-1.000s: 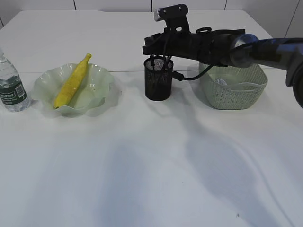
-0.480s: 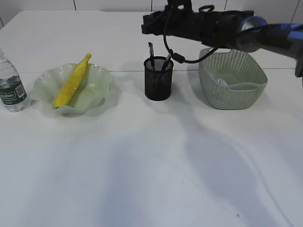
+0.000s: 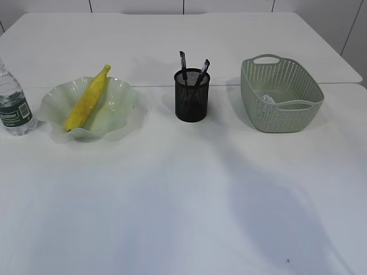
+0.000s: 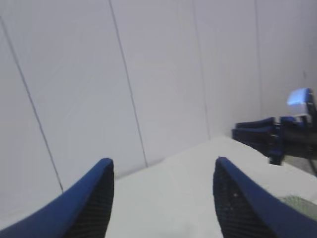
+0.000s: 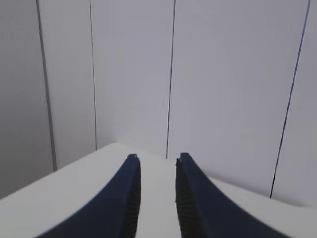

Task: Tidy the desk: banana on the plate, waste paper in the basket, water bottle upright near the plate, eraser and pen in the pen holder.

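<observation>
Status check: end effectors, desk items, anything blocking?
Both end effectors, left and right, open, empty, off the desk. Banana on plate, pens in holder, paper in basket, bottle upright. Nothing blocking.

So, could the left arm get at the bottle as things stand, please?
Probably yes: the bottle stands upright at the table's left edge, only the plate beside it, and the left tool is open and empty.

Banana point(image 3: 88, 101) was yellow, on a pale translucent green plate point(image 3: 123, 94). Pen holder point(image 3: 191, 103) was black wire mesh, with two black pens point(image 3: 182, 60). Basket point(image 3: 287, 117) was sage green with a perforated weave; white paper point(image 3: 268, 98) inside. Water bottle point(image 3: 12, 103) was clear with a dark green label. Table point(image 3: 183, 195) was white. Both grippers' fingers point(image 4: 94, 198) point(image 5: 131, 198) were dark blue with black textured pads.
</observation>
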Motion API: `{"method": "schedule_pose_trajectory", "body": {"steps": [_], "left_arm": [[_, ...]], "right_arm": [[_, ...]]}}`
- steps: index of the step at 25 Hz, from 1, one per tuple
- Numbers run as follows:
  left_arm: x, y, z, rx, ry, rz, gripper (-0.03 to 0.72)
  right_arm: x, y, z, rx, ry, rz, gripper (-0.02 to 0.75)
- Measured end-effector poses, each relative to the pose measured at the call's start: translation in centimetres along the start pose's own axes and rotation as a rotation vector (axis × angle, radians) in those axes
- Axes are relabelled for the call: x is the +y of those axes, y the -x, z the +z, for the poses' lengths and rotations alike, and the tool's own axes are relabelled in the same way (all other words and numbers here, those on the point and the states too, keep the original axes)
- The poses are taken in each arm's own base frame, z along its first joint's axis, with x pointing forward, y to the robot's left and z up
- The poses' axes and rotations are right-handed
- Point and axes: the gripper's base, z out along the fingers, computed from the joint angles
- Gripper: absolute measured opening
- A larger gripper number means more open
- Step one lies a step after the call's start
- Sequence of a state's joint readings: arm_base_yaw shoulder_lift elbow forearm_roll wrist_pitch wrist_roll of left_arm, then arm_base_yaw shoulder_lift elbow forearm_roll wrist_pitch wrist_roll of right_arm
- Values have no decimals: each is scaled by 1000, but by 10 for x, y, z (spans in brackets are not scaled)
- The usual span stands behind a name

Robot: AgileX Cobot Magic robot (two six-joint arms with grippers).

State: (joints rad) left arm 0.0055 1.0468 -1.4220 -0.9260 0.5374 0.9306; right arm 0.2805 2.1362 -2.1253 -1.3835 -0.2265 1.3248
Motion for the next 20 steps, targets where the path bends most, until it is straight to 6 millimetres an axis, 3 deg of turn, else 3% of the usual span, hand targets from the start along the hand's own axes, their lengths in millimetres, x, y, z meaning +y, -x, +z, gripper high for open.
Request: {"method": "schedule_pose_trajectory", "body": {"steps": [5,10,15,20], "left_arm": [[19,15,-4,-165,209,-12,393],[21,34,-27,-294,332,20,172],[12,57,-66,-408,413,122,11],[-6,75,-110,-516,430,157,-22]], "right_arm": [[1,83,-39,-131,-39,-30,136],[7,150,-82,-247,-54,-64,43],[13,196,-121,-332,-64,-108,3],[23,234,-160,-398,-34,-139,-11]]}}
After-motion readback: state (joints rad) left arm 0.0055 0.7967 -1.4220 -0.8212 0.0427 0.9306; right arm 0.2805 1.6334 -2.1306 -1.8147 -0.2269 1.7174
